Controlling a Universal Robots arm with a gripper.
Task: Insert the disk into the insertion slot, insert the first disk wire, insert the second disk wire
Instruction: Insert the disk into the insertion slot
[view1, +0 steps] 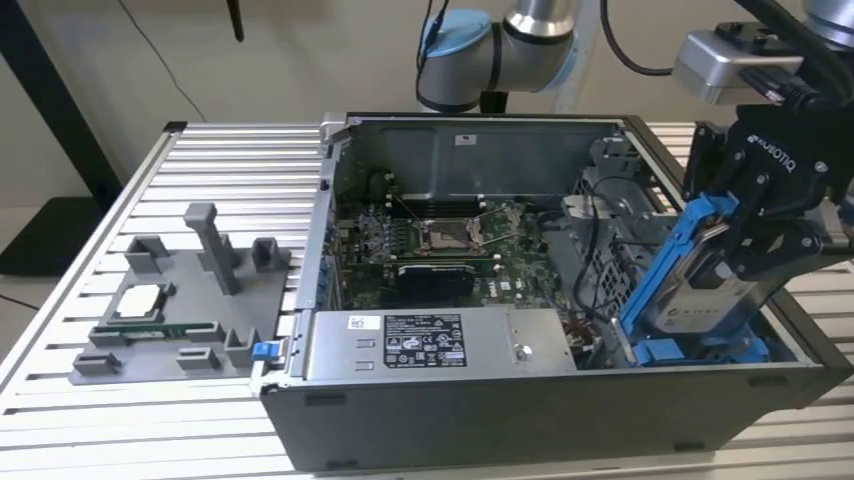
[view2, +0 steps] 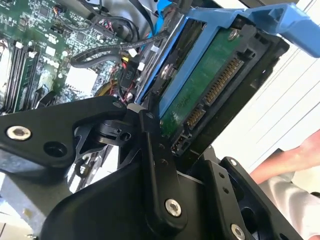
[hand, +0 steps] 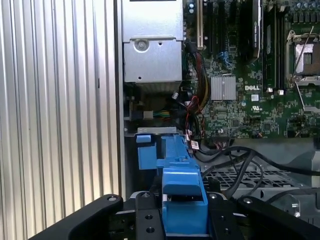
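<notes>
On the exterior view's left, the bench (view1: 227, 140) carries a grey fixture (view1: 187, 300), and nothing there matters to this step. In the middle sits the open case (view1: 534, 410), with the motherboard (view1: 427, 240) at the back and the power supply (view1: 427, 345) along the front wall.

The action is on the right. The gripper (view1: 747, 255) has its fingers (view2: 155, 150) clenched on the disk (view1: 705, 300). The disk hangs steeply tilted in its blue carrier, lower end down by the slot (view1: 681, 352) in the case's front corner. From here I cannot tell whether the carrier is touching the slot's blue rails or just above them. In the first wrist view the carrier (hand: 182, 200) lines up close behind the slot's blue tab (hand: 150, 150).

To my eye this is the insertion itself, not yet seated. Doing it well means matching the disk's tilt to the rails before pushing. The carrier should stay square between the rails, and the push should run along them, never across. Black cables (hand: 240, 165) loop just beside the bay, so they need to stay clear. The grip must not slip.
</notes>
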